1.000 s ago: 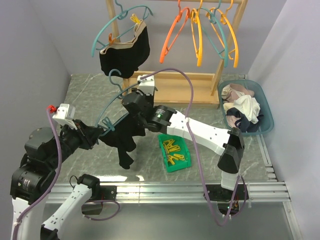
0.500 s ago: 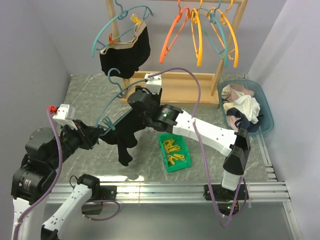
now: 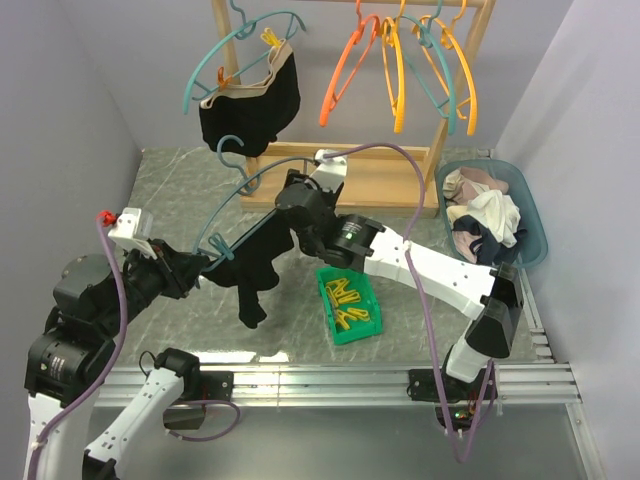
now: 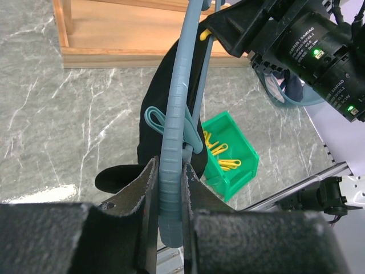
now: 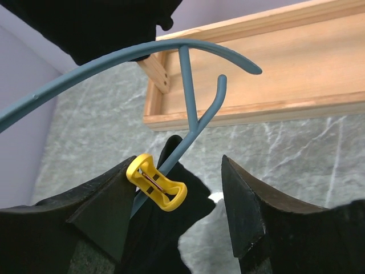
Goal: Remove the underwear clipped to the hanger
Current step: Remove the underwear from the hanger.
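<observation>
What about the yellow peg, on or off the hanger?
On. The peg sits clipped on the hanger bar, against the black underwear.

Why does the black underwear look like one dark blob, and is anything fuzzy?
Top view: the underwear is so dark its folds vanish. Left wrist view: the left hand holding the hanger looks fuzzy near the lens. Right wrist view: the yellow peg is sharp.
</observation>
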You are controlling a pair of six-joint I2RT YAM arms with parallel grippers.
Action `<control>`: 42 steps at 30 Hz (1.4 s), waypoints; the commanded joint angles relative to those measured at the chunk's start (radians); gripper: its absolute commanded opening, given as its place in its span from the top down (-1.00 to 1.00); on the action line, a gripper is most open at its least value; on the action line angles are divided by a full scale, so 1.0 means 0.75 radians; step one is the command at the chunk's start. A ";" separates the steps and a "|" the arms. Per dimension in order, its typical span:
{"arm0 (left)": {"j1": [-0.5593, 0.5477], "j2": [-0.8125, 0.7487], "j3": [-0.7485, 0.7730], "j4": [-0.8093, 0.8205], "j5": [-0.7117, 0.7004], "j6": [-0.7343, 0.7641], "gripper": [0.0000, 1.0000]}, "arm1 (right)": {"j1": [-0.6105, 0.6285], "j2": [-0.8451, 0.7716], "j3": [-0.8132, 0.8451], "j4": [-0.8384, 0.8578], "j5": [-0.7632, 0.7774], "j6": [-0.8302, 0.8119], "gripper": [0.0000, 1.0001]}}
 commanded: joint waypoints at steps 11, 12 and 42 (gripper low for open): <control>0.013 -0.021 0.006 0.113 0.001 -0.027 0.99 | -0.051 -0.143 -0.113 0.143 0.021 0.269 -0.48; 0.013 -0.021 0.006 0.115 0.005 -0.029 0.99 | -0.049 -0.155 -0.129 0.147 0.023 0.287 -0.48; 0.018 -0.029 0.008 0.123 0.009 -0.029 0.99 | -0.100 -0.255 -0.328 0.256 -0.257 0.549 -0.31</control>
